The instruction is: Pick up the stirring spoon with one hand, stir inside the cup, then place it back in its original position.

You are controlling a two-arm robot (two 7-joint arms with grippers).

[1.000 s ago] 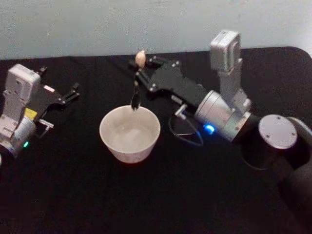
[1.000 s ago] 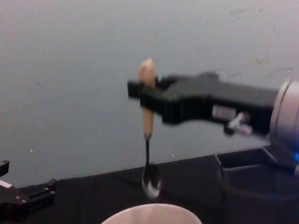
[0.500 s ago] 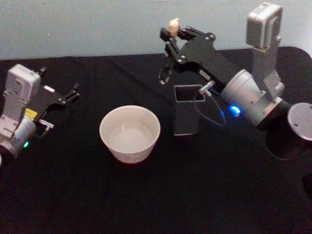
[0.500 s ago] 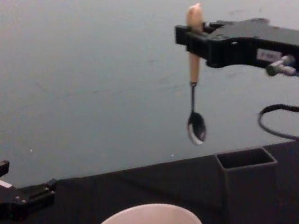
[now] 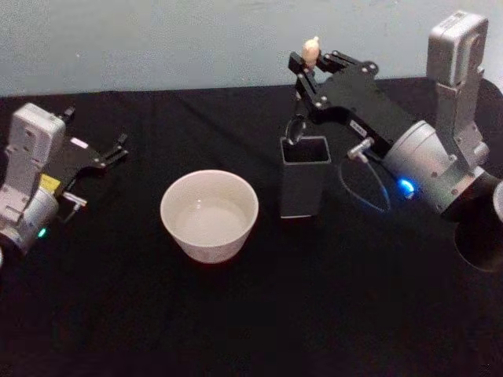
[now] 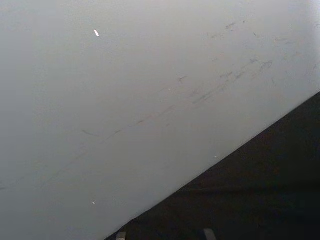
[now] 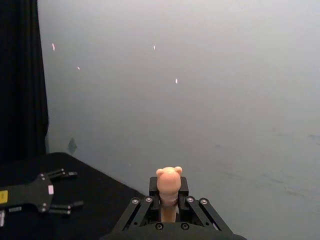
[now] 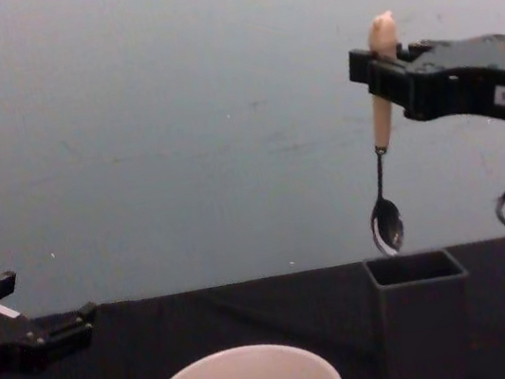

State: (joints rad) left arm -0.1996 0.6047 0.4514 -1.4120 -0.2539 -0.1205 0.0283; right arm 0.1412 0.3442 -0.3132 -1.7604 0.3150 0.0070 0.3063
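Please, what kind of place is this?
Probably a robot test bench: a black-covered table against a bare wall, the right gripper holding the stirring spoon above the holder, the left gripper parked at left, one cup.

A matte black desk (image 5: 236,314) carries a wide round cream-white cup (image 5: 209,214) and, near it, an upright tall dark grey square-sided holder (image 5: 304,181).

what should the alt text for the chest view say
The black right gripper holds the thin metal stirring spoon by its beige knobbed handle, bowl hanging just above the open top of the tall dark grey square holder. A wide cream-white cup sits left of it on the black table; the left gripper rests at the left edge.
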